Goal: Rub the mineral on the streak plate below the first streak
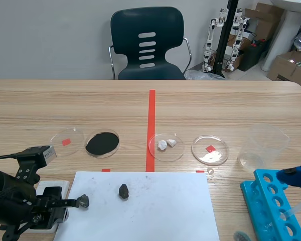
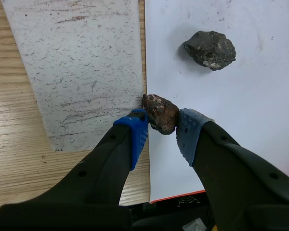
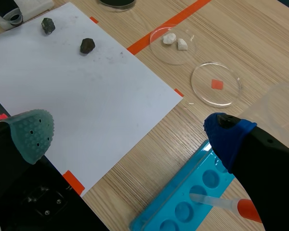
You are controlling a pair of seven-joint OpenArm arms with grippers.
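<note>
Left gripper clamps mineral at the streak plate's edge; rubbing done: release mineral on white paper, withdraw.

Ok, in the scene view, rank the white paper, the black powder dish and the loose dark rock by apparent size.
Largest to smallest: white paper, black powder dish, loose dark rock. The rock lies nearer the camera yet looks clearly smallest.
</note>
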